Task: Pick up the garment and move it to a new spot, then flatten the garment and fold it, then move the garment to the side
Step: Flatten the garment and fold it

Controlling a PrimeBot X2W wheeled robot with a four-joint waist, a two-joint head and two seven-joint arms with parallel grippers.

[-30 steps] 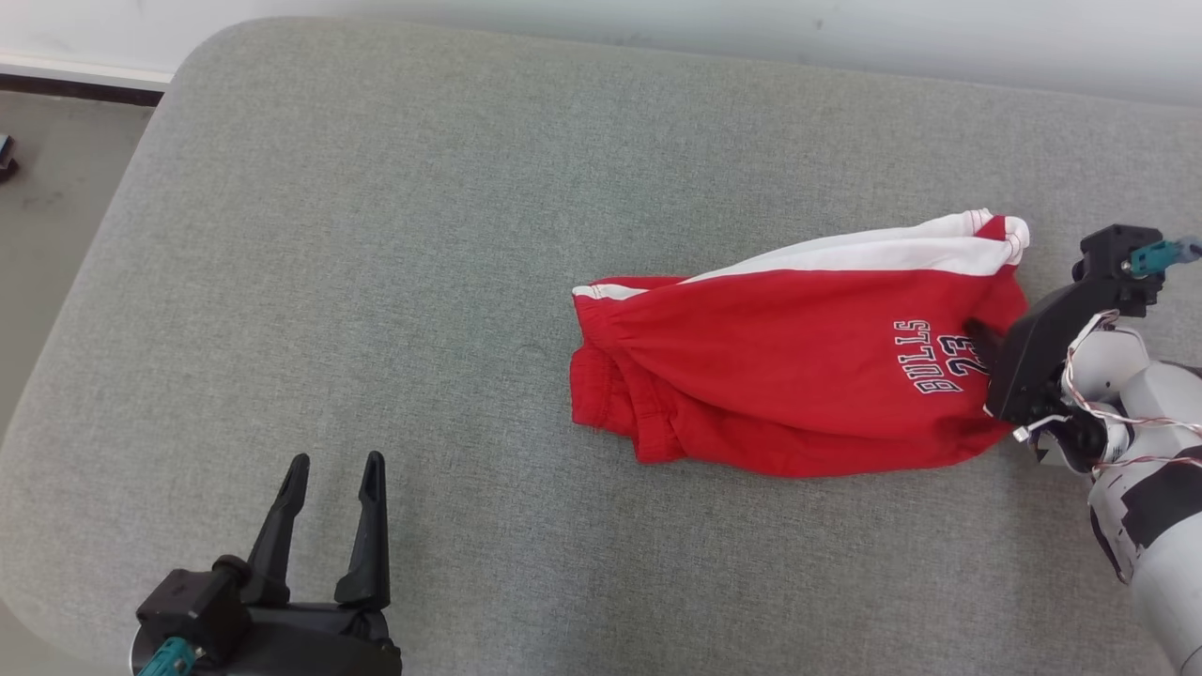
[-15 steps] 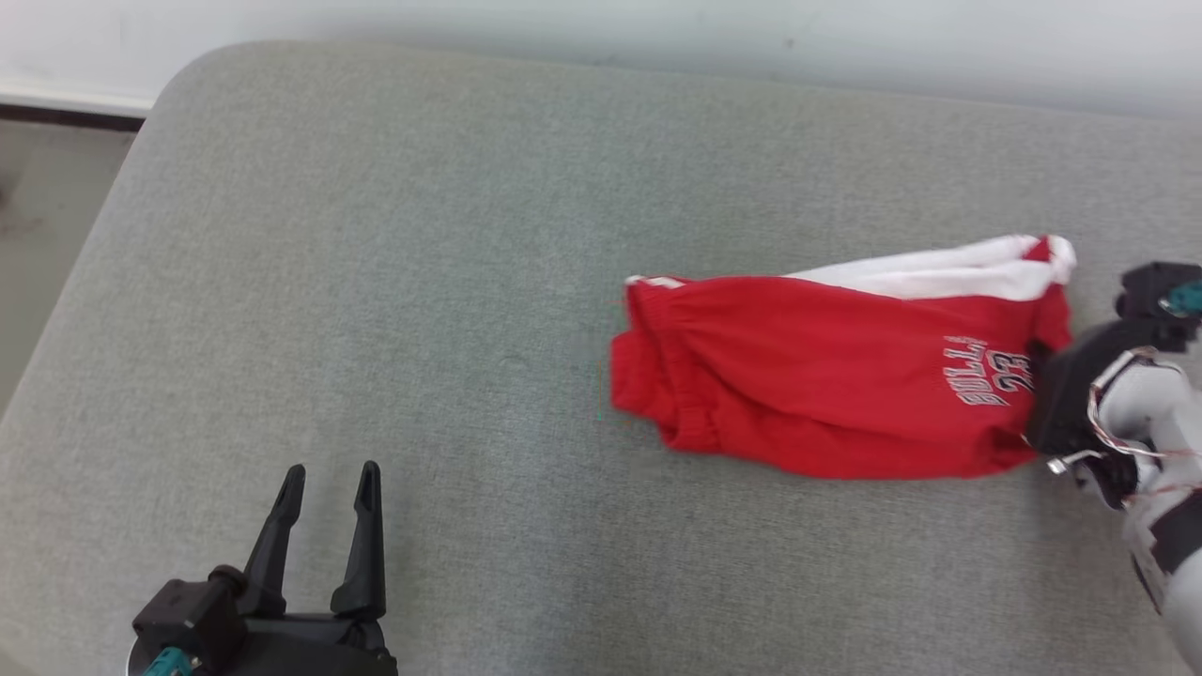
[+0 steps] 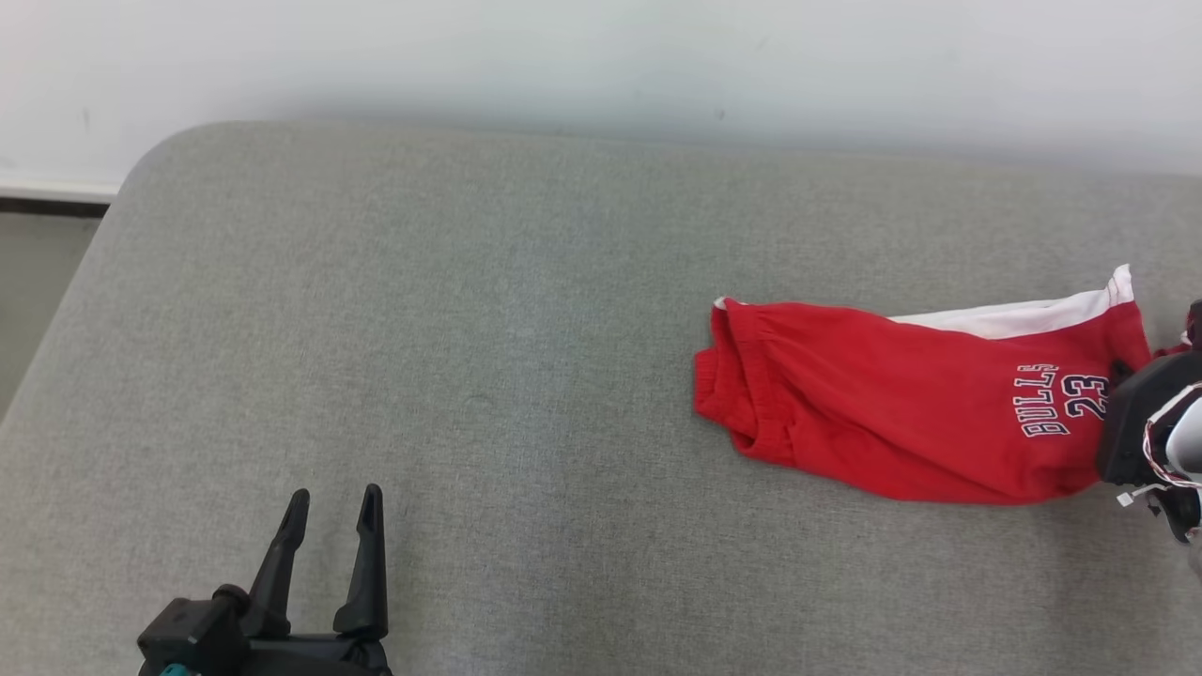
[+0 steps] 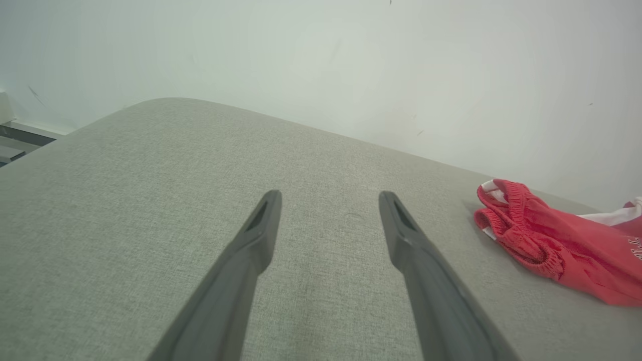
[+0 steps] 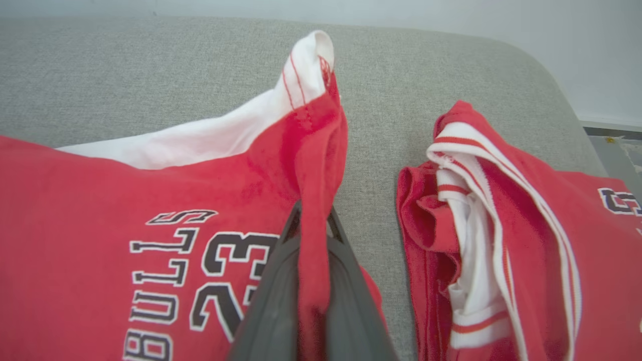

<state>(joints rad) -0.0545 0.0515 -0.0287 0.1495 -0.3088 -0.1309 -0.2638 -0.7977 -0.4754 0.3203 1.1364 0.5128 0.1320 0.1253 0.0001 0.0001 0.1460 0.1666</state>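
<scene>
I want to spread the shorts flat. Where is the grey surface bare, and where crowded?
Free: the grey surface from the open left gripper up to the wall and across to the red shorts. Crowded: the right end, where the right gripper pinches the shorts beside a second red garment.

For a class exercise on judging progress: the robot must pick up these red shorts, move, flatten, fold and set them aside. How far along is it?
Done: the right pincer is shut on the leg hem of the red Bulls shorts. In hand: the pick-up, as most of the shorts lie bunched on the grey cushion. To do: moving, flattening, folding, setting aside. The left pincer is open, apart from the shorts.
</scene>
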